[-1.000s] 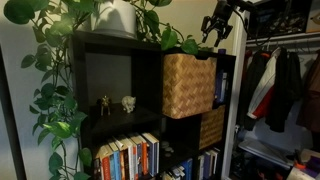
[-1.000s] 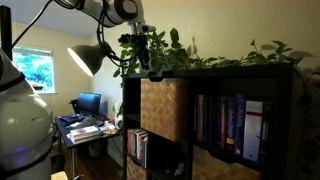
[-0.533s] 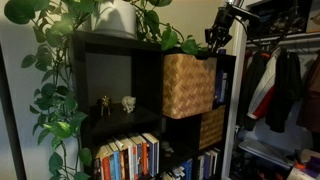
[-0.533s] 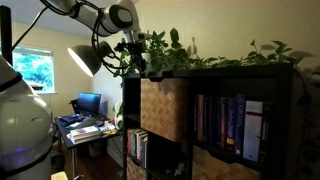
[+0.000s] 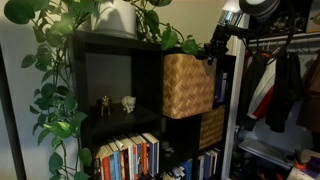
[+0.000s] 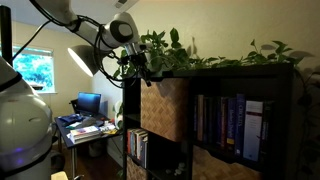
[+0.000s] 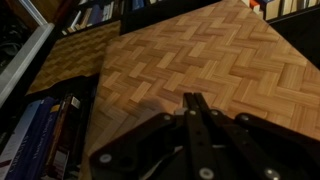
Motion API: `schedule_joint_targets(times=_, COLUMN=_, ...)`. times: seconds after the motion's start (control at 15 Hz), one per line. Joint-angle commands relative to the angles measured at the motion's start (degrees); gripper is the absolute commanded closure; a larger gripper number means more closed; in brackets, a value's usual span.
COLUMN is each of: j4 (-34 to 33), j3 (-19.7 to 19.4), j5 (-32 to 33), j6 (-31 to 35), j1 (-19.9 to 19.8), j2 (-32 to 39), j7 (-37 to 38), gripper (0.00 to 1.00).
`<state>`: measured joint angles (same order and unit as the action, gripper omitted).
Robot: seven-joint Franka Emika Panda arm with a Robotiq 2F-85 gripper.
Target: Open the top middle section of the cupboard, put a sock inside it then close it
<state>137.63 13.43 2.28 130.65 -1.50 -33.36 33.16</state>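
The cupboard (image 5: 110,45) (image 6: 240,72) is a black cube shelf. Its top middle section holds a woven basket drawer (image 5: 188,85) (image 6: 165,108), which sticks out past the shelf's front. My gripper (image 5: 212,50) (image 6: 143,72) hangs just in front of the basket's upper front corner. In the wrist view the gripper (image 7: 195,100) is shut with nothing between its fingers, pointing at the herringbone weave of the basket (image 7: 190,50). No sock is in view.
Trailing plants (image 5: 60,90) (image 6: 180,50) cover the cupboard's top and side. A second woven basket (image 5: 211,127) (image 7: 75,60) sits one row lower. Books (image 5: 128,157) (image 6: 228,120), small figurines (image 5: 117,103), hanging clothes (image 5: 280,85) and a lamp (image 6: 88,58) surround it.
The gripper has closed from open to shut. It has come down from above the cupboard's top to the basket's upper front edge.
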Motion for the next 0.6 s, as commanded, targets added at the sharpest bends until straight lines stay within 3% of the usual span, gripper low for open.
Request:
schedule_joint_targets(times=0.0, j4=5.4, j3=1.7, j5=3.0, j6=9.7, j1=-2.5, j2=-1.0, j7=3.2, gripper=0.94)
schedule_joint_targets(times=0.27, j4=8.7, j3=4.7, j5=7.2, j6=21.6, j1=-6.4, j2=0.2, j7=7.3, gripper=0.94)
schedule_joint_targets(times=0.53, j4=9.5, j3=8.1, j5=9.7, j6=29.2, j1=-10.6, j2=1.9, j7=10.6, gripper=0.93)
